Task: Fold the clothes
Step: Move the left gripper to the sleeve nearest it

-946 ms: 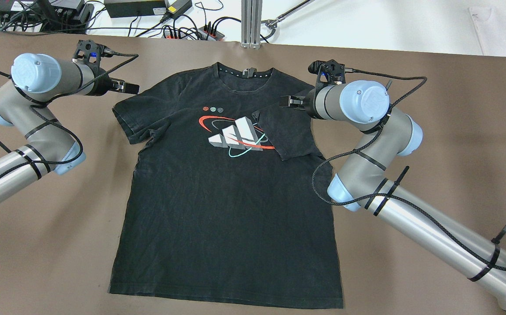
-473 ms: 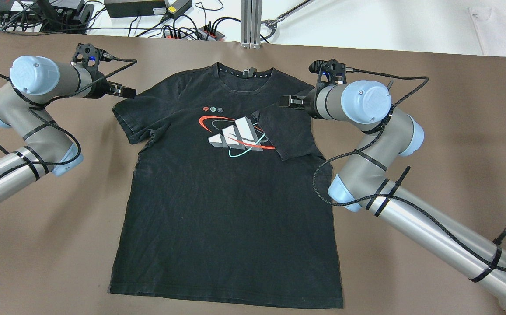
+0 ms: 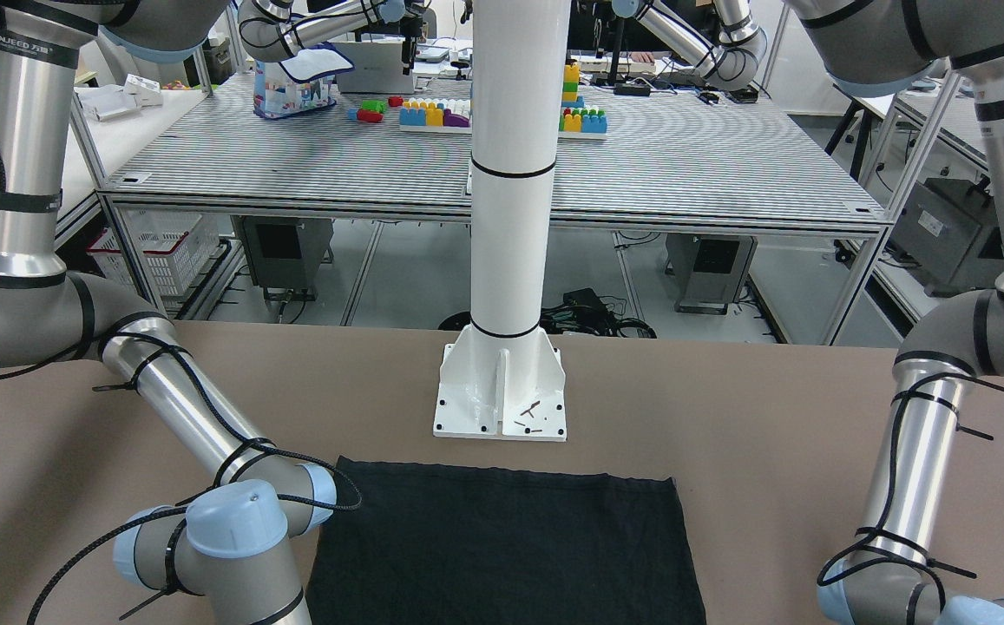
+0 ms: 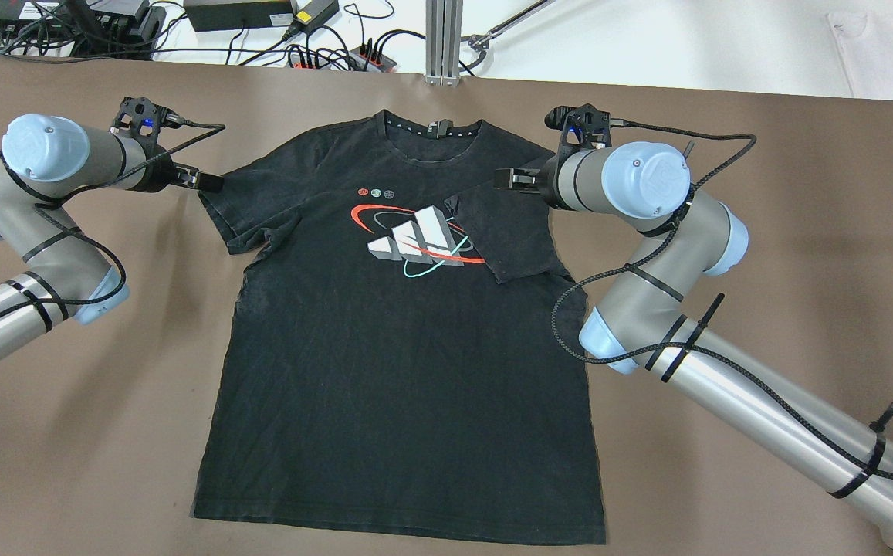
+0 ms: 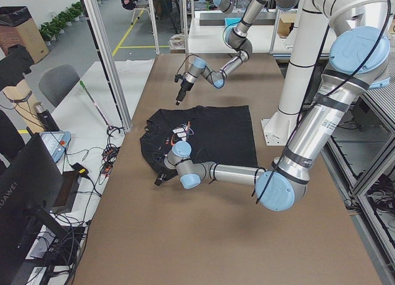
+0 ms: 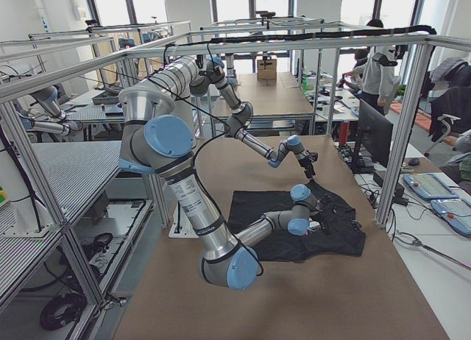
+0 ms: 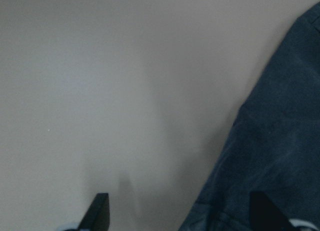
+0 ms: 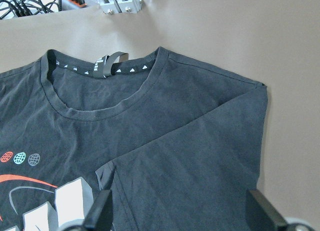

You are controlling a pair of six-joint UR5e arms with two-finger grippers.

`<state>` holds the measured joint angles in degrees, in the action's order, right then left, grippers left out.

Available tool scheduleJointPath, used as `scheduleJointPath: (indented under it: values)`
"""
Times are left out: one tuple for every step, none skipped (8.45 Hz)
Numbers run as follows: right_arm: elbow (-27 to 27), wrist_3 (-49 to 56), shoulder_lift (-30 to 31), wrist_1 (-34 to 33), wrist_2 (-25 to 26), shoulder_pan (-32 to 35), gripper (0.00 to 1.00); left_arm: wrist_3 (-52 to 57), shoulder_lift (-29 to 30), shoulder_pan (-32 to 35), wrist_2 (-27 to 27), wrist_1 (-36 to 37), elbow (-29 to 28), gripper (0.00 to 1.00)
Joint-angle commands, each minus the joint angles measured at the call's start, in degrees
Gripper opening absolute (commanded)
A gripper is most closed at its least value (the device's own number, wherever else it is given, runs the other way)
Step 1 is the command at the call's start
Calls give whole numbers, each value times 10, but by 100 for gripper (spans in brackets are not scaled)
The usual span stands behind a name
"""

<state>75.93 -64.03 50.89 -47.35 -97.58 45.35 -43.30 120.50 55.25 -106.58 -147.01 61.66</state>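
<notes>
On my remote feed, the brown table carries a black T-shirt laid flat and print-side up at its centre. The hem lies near the robot's white pole base and the collar points to the far edge. The right arm reaches in from the right and the left arm from the left.

The right sleeve lies folded inward over the chest, its corner touching the printed logo. The left sleeve lies spread out.

The right gripper hangs over the right shoulder, fingers spread wide and holding nothing. The left gripper sits at the left sleeve's outer edge, also spread wide and empty. One of its fingertips is over cloth and the other over bare table. I cannot tell whether it touches.
</notes>
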Motion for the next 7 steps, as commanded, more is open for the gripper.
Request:
scheduleJointPath:
  values:
    - [1,0,0,1,0,0,94,0,-4,-3,-1,0,1,100]
    - [1,0,0,1,1,0,94,-2,-3,-11,1,-1,1,100]
    - [0,0,0,1,1,0,94,-5,-3,-15,1,-1,3,100]
    - [0,0,0,1,2,0,94,-6,-3,-16,1,-1,4,99]
    - [0,0,1,1,2,0,94,-6,-3,-16,1,-1,3,87]
    - [0,0,1,1,2,0,94,-6,-2,-17,1,-1,3,64]
    - [0,0,1,1,2,0,94,-8,-1,-18,1,-1,5,49]
